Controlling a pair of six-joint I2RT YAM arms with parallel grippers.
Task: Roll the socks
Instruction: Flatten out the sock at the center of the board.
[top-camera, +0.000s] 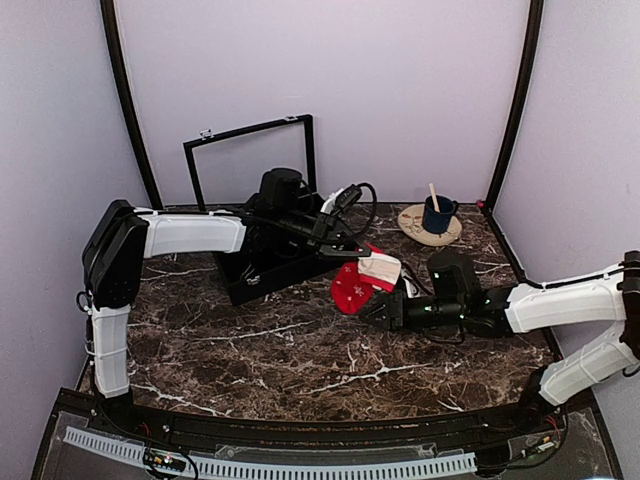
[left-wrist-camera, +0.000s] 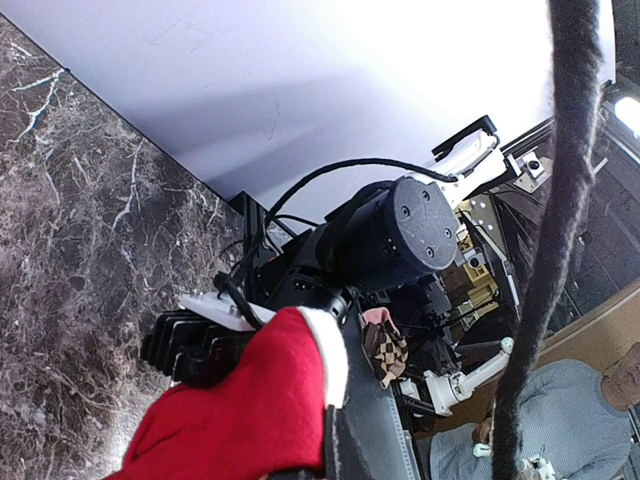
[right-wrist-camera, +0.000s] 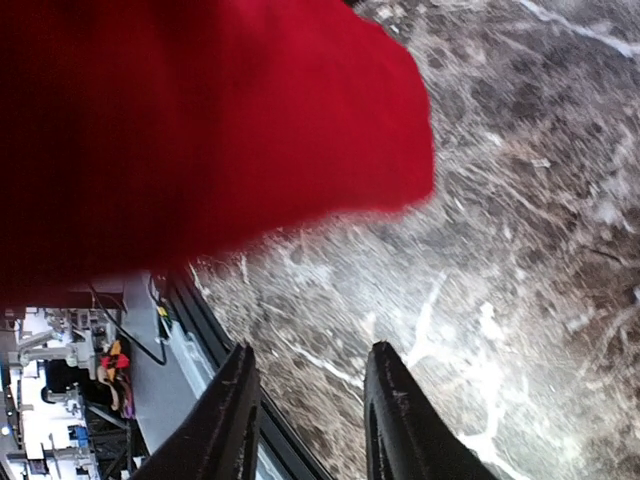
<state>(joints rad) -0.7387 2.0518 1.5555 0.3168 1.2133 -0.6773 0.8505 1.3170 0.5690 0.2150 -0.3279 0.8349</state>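
Observation:
The red socks (top-camera: 352, 288) with a white band hang just above the marble table, right of the black case. My left gripper (top-camera: 353, 256) reaches over the case and is shut on the socks' upper edge near the band. In the left wrist view the socks (left-wrist-camera: 240, 400) fill the lower middle, pressed against one dark finger (left-wrist-camera: 370, 435). My right gripper (top-camera: 378, 312) sits low at the socks' lower right, open and empty. In the right wrist view the socks (right-wrist-camera: 200, 130) hang blurred above its two spread fingers (right-wrist-camera: 232, 410).
An open black case (top-camera: 262, 276) with its lid frame (top-camera: 250, 150) upright stands at the back left. A blue mug (top-camera: 437, 214) with a stick in it sits on a round wooden plate (top-camera: 412, 227) at the back right. Purple walls enclose the table.

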